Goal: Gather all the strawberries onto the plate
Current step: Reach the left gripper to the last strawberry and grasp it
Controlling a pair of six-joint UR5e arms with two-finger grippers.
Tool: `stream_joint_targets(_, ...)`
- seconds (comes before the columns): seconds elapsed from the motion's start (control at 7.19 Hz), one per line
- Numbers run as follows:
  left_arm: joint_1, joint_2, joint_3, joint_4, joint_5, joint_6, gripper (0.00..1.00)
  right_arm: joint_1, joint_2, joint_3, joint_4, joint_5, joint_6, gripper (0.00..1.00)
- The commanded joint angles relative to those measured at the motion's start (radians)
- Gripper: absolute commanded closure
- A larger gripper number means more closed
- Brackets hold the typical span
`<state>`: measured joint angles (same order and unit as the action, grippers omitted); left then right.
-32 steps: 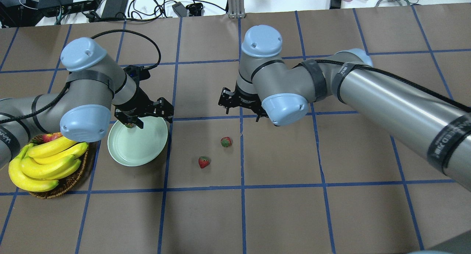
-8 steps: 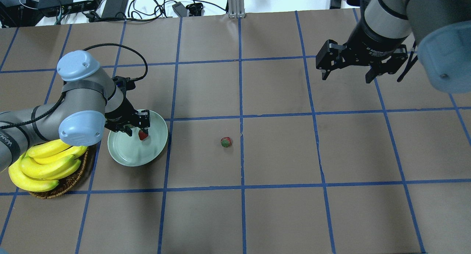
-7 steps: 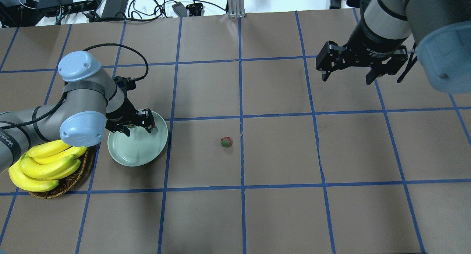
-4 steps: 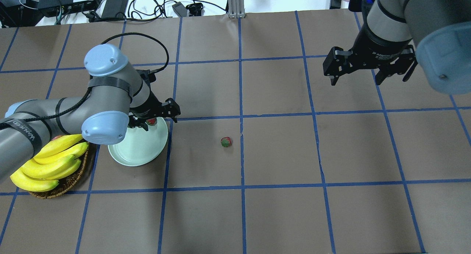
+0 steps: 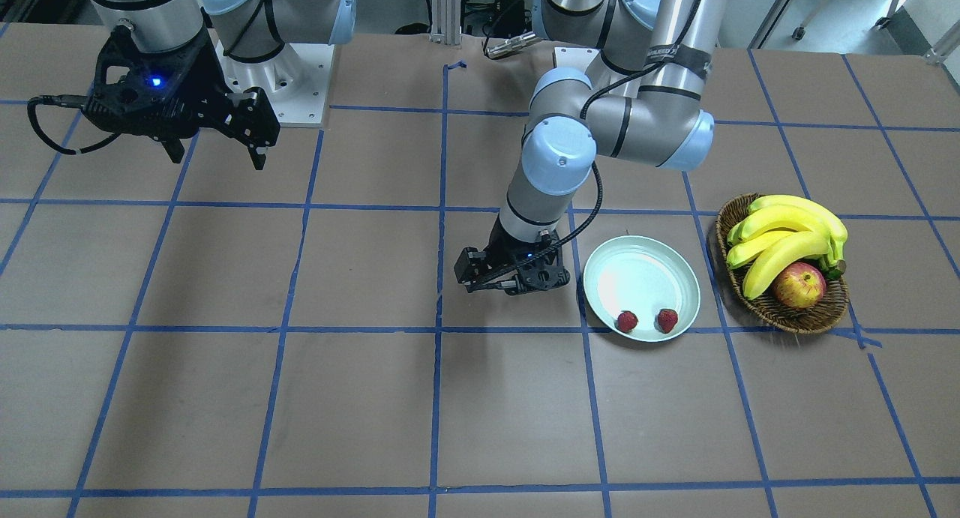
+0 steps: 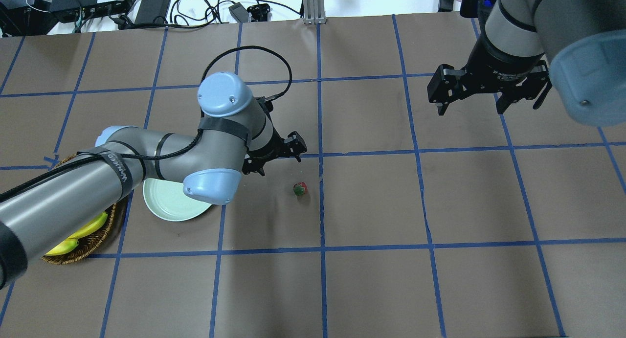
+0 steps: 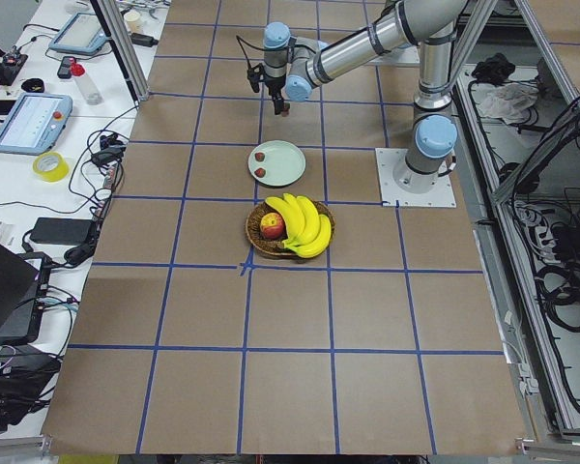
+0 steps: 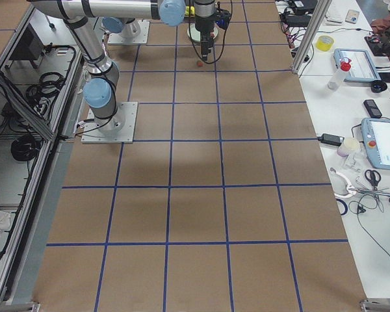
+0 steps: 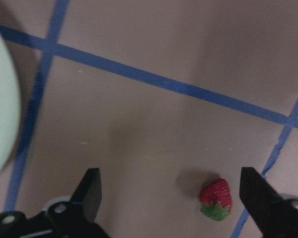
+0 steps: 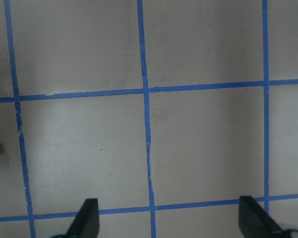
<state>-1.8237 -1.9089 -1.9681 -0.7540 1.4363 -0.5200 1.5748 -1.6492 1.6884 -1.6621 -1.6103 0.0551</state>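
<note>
Left gripper (image 6: 278,157), jaws apart and empty, hovers near the last strawberry (image 6: 300,189), which lies just off toward one finger — the plate (image 5: 637,274), holding two strawberries (image 5: 627,321), sits on its other side. Next, likely: centre over the berry, descend, close.

The room is bright, with light from above. The tabletop (image 5: 225,398) has soft grey shadows under both arms. A white shine sits on the plate (image 5: 611,278), just beside the left end effector (image 5: 511,282). The left wrist view is dim and fuzzy; the strawberry (image 9: 216,199) between that end effector's dark fingers (image 9: 89,193) looks soft.
</note>
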Motion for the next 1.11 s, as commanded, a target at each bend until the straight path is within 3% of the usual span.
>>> stream_joint_targets(0.0, -0.061, -0.056, -0.027, 0.028, 0.03, 0.001, 0.03, 0.001, 0.003, 0.0, -0.005, 0.009, 0.003, 0.0)
stream_joint_targets(0.14, -0.062, -0.068, -0.032, 0.028, 0.041, 0.003, 0.21, 0.001, 0.003, 0.0, -0.005, 0.009, 0.005, 0.0)
stream_joint_targets(0.28, -0.062, -0.068, -0.032, 0.027, 0.042, -0.003, 0.68, 0.001, 0.005, 0.0, -0.01, 0.009, 0.005, 0.0)
stream_joint_targets(0.42, -0.062, -0.064, -0.026, 0.027, 0.041, -0.006, 0.96, 0.001, 0.008, 0.002, -0.01, 0.007, 0.008, 0.0)
stream_joint_targets(0.7, -0.059, -0.036, -0.006, 0.021, 0.061, 0.03, 1.0, 0.001, 0.009, 0.002, 0.002, 0.007, 0.009, 0.0)
stream_joint_targets(0.83, -0.013, -0.013, -0.008, -0.001, 0.132, 0.105, 1.0, 0.001, 0.011, 0.002, 0.002, 0.007, 0.009, 0.0)
stream_joint_targets(0.97, 0.077, 0.037, -0.006, -0.074, 0.147, 0.18, 1.0, 0.001, 0.011, 0.002, 0.007, 0.004, 0.009, 0.0)
